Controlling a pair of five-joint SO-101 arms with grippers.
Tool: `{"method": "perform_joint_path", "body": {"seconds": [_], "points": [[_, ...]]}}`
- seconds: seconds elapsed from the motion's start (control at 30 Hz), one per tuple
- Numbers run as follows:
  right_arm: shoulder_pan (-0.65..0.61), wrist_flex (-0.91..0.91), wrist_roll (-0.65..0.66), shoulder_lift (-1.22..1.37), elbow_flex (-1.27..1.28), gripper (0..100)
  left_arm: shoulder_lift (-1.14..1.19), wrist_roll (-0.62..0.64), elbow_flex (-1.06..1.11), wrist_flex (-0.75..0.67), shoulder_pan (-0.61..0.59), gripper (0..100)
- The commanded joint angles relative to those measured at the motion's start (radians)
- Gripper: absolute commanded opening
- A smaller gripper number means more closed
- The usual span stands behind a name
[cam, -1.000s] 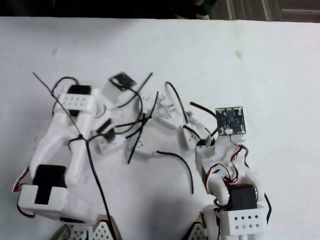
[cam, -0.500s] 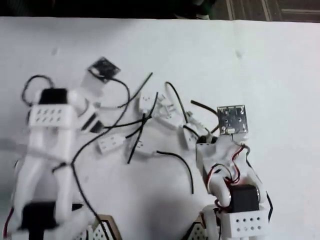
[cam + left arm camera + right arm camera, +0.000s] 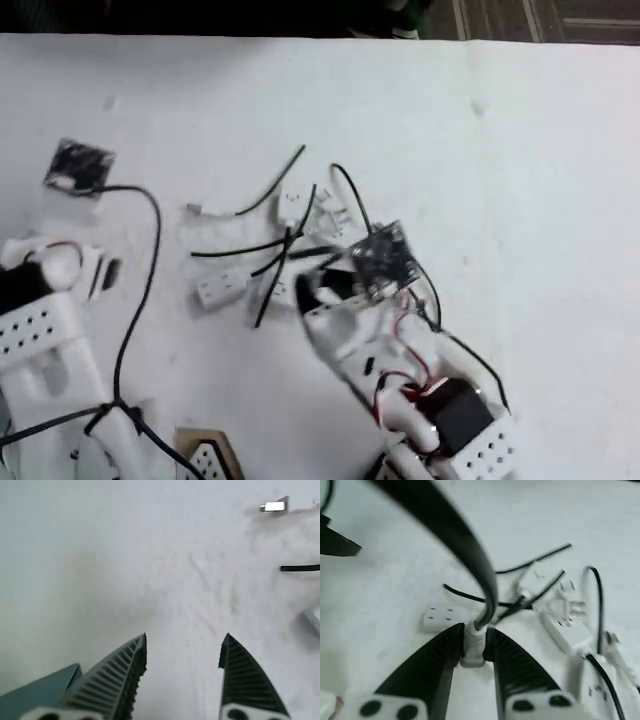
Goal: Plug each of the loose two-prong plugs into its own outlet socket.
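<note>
My right gripper [image 3: 475, 631] clamps the plug [image 3: 471, 652], lower centre. Its stiff cord [image 3: 465, 550] could twist it off-line from the socket strip [image 3: 445, 618]. My left gripper [image 3: 183, 652] stands apart, empty.

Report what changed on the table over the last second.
The left gripper, open, pulled back leftward from the tangled cords. The right gripper, shut on a white plug, swung left toward them, bringing its black cord along. The white outlet block and the tangled cords stayed put.
</note>
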Motion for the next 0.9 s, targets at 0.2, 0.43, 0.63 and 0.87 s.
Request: {"method": "perform_joint_path", "body": {"seconds": [0.2, 0.43, 0.63, 0.87], "points": [[-0.154, -0.409, -0.011, 0.470, -0.071, 1.7, -0.071, 0.012, 0.149, -0.175, -0.145, 24], [-0.154, -0.544, -0.118, 0.862, -0.244, 1.7, -0.067, 0.012, 0.175, -0.210, -0.171, 24], [-0.154, -0.550, -0.164, 1.079, -0.359, 1.7, -0.065, 0.012, 0.186, -0.210, -0.163, 24], [-0.173, -0.550, -0.207, 1.208, -0.454, 1.7, -0.065, 0.012, 0.189, -0.210, -0.163, 24]]}}
